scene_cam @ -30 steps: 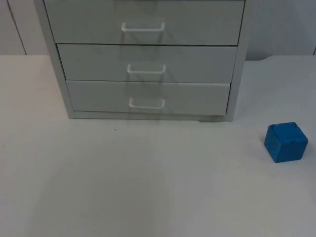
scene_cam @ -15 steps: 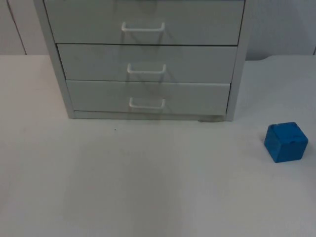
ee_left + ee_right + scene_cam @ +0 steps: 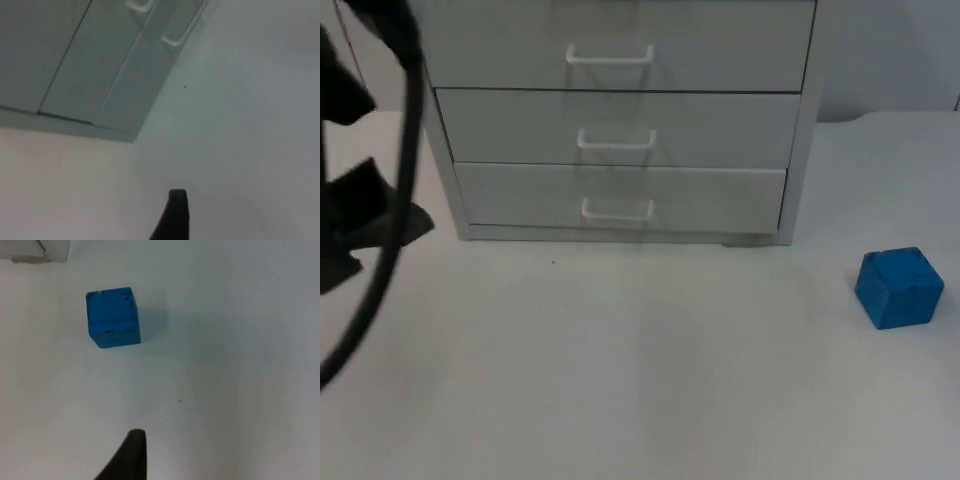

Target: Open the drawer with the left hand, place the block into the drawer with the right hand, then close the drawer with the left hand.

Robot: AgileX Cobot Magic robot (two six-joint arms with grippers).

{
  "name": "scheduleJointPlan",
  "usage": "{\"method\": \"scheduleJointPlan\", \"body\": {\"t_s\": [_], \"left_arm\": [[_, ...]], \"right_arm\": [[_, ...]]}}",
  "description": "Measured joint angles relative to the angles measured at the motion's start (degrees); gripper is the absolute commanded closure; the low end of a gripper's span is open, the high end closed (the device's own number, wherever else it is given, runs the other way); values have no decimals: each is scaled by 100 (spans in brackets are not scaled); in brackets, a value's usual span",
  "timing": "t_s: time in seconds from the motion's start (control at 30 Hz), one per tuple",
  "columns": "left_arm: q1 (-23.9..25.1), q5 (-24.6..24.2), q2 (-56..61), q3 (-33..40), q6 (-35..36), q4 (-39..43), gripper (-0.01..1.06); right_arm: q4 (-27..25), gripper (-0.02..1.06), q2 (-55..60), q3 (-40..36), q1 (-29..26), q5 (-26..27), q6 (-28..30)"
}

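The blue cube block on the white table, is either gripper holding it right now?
No. The blue cube block sits alone on the white table, nothing touching it.

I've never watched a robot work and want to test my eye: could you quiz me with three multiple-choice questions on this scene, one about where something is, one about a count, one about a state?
1. Where is the blue block?
A. on the table, to the right of the cabinet and nearer the camera
B. inside the lowest drawer
C. on top of the cabinet

2. How many drawer handles show on the cabinet front in the top view?
A. one
B. three
C. five

3. What state is the bottom drawer in?
A. pulled fully out
B. removed
C. shut

Answers:
1 A: the blue block sits on the bare white table, apart from the cabinet.
2 B: one white handle sits on each of three drawer fronts.
3 C: the bottom drawer sits in line with the cabinet front, and the left arm is at the table's left edge.
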State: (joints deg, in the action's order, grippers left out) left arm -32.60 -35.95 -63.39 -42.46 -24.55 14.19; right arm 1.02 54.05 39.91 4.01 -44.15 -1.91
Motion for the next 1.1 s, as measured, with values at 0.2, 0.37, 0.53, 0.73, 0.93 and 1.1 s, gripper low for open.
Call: {"method": "scheduleJointPlan", "body": {"t_s": [0.2, 0.37, 0.53, 0.73, 0.93, 1.1], "left_arm": [[-508, 317, -601, 0, 167, 763, 42], [-639, 977, -1399, 0, 206, 1274, 42], [-649, 1566, -2084, 0, 522, 2180, 42], [-649, 2067, -2938, -20, 2030, 4306, 42], [-649, 2069, -3668, -200, 4090, 6657, 42], [-649, 1869, -4204, -551, 5135, 7784, 42]], "right_arm": [[0, 1, 0, 0, 0, 12, 0], [0, 1, 0, 0, 0, 22, 0], [0, 1, 0, 0, 0, 22, 0], [0, 1, 0, 0, 0, 22, 0], [0, 1, 0, 0, 0, 33, 0], [0, 1, 0, 0, 0, 57, 0]]}}
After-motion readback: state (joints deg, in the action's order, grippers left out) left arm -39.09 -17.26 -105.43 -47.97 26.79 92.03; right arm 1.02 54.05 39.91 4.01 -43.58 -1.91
